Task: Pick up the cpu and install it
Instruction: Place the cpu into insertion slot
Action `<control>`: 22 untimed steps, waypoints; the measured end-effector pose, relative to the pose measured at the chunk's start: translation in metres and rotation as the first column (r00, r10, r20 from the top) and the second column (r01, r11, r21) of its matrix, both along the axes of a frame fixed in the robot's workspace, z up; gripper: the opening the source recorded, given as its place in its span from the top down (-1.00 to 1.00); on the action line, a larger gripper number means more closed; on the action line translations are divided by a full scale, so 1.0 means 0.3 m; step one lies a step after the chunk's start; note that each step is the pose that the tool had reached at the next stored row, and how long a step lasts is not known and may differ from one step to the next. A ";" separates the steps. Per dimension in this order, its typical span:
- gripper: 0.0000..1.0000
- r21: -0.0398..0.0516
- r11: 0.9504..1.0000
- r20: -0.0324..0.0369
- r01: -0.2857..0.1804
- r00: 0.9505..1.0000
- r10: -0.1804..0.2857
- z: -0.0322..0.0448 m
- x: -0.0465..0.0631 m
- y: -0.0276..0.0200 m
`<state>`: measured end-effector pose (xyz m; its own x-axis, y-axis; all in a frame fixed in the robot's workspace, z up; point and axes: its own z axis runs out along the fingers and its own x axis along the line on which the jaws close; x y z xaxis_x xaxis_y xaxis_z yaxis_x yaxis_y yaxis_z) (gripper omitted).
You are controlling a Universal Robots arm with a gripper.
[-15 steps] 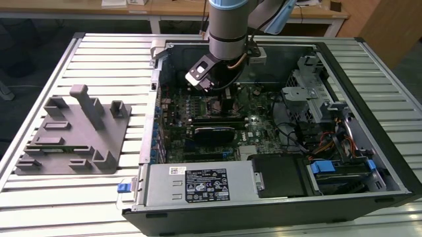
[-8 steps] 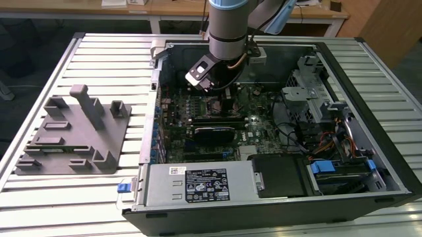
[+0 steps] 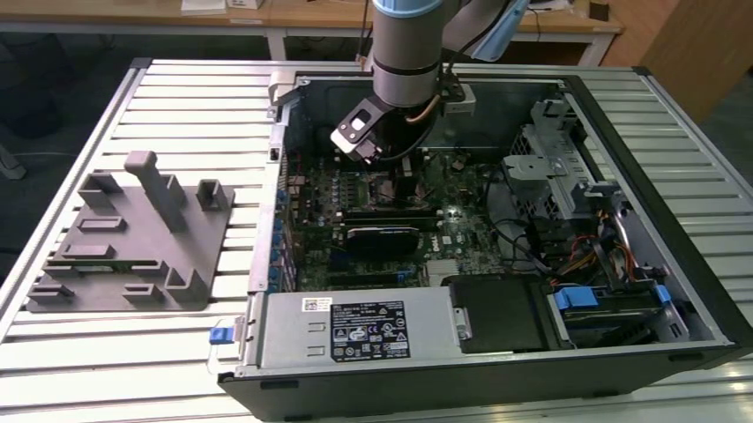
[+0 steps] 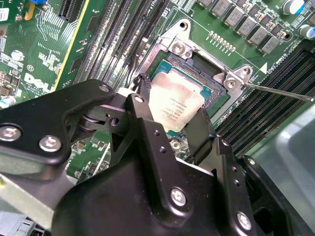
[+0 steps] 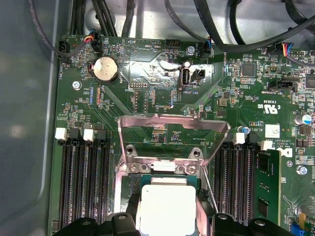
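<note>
Silver-topped chip: we see the flat square cpu [image 4: 174, 101] lying at the open metal-framed socket [image 4: 216, 91] of the green motherboard [image 4: 44, 54]; seated or just above, we cannot tell.
Claw: the black two-fingered gripper [image 4: 170, 110] hangs directly over the socket, its fingers [image 4: 199, 132] clamped on opposite cpu edges.
Load plate: the shiny steel flap [image 5: 172, 130] stands raised at the socket's edge.
Case: the open black computer tower [image 3: 659, 264] surrounds the socket.
</note>
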<state>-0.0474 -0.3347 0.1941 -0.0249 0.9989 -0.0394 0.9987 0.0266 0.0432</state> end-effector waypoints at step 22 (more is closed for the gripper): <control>-0.07 0.007 1.000 -0.023 -0.017 1.000 0.017 0.014 0.000 0.000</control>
<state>-0.0473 -0.3346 0.1982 -0.0423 0.9986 -0.0318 0.9989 0.0430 0.0209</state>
